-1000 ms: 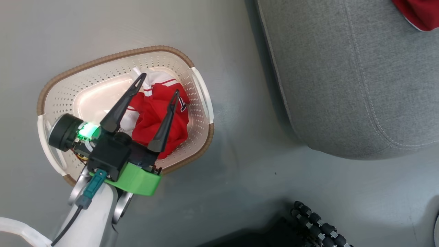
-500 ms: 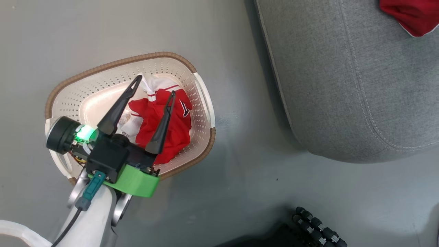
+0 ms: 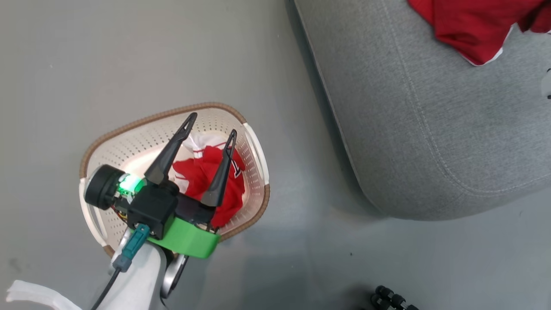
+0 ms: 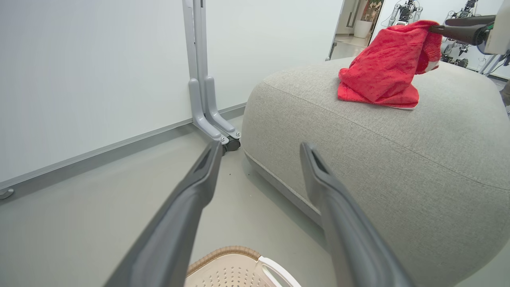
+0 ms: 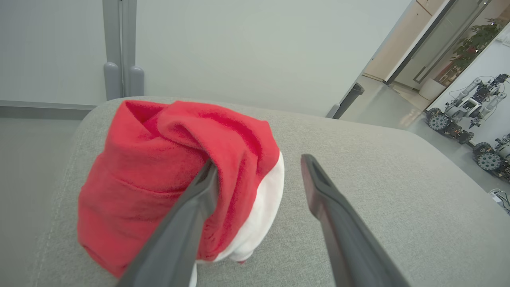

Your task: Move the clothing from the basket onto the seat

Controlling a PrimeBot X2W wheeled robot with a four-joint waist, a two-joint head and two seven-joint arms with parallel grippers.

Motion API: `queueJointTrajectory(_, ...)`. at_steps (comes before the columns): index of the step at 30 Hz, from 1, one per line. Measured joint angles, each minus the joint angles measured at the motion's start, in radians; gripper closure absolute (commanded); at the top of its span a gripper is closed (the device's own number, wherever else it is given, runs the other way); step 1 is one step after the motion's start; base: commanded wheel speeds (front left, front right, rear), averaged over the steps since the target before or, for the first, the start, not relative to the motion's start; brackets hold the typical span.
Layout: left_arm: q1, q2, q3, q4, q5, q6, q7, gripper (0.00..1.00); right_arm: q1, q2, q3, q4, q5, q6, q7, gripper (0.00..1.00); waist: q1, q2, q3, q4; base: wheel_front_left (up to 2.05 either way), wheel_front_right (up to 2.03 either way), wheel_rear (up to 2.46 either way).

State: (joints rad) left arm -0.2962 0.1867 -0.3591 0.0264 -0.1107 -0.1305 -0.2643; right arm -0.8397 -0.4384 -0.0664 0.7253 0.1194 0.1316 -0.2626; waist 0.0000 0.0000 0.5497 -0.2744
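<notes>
My left gripper (image 3: pixel 212 124), jaws wide, hangs over the red jersey (image 3: pixel 196 174) in the basket (image 3: pixel 142 122), aimed far, seat (image 3: pixel 430 129) to the right: I'd pitch down.

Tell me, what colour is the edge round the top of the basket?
The rim is brown with a woven look; the head view shows it best.

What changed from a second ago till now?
Mostly the camera moved: the whole head view shifted, showing more of the seat and the red jersey on it. The left tool stays open above the other jersey in the basket, nothing grabbed. The basket and its jersey look unmoved.
</notes>
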Motion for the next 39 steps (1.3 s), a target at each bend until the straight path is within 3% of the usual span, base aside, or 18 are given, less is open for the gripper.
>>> queueJointTrajectory(11, 0.070, -0.076, 0.046, 0.011, -0.012, 0.000, 0.000, 0.00, 0.146, -0.021, 0.050, -0.352, 0.069, 0.000, 0.000, 0.00, 0.0000, 0.0000, -0.183, -0.011, 0.00, 0.00, 0.00)
queueJointTrajectory(20, 0.144, -0.111, 0.125, 0.003, -0.012, 0.000, 0.000, 0.00, 0.269, 0.040, 0.042, -0.647, 0.107, 0.000, 0.000, 0.00, 0.0000, 0.0000, -0.328, -0.014, 0.00, 0.00, 0.00)
queueJointTrajectory(24, 0.176, -0.121, 0.158, -0.002, -0.014, 0.000, 0.000, 0.00, 0.333, 0.105, 0.016, -0.702, 0.159, 0.000, 0.000, 0.00, 0.0000, 0.0000, -0.384, -0.008, 0.00, 0.00, 0.00)
queueJointTrajectory(29, 0.211, -0.132, 0.179, -0.008, -0.021, 0.000, 0.000, 0.00, 0.415, 0.132, 0.035, -0.758, 0.161, 0.000, 0.000, 0.00, -0.0001, 0.0000, -0.440, 0.014, 0.00, 0.00, 0.00)
queueJointTrajectory(36, 0.247, -0.135, 0.199, -0.006, -0.028, 0.000, 0.000, 0.00, 0.554, 0.190, 0.046, -0.811, 0.146, 0.000, 0.000, 0.00, 0.0000, 0.0000, -0.486, 0.079, 0.00, 0.00, 0.00)
queueJointTrajectory(39, 0.260, -0.137, 0.222, -0.011, -0.080, 0.000, 0.000, 0.00, 0.609, 0.214, 0.060, -0.816, 0.136, 0.000, 0.000, 0.00, -0.0001, 0.0000, -0.501, 0.108, 0.00, 0.00, 0.00)
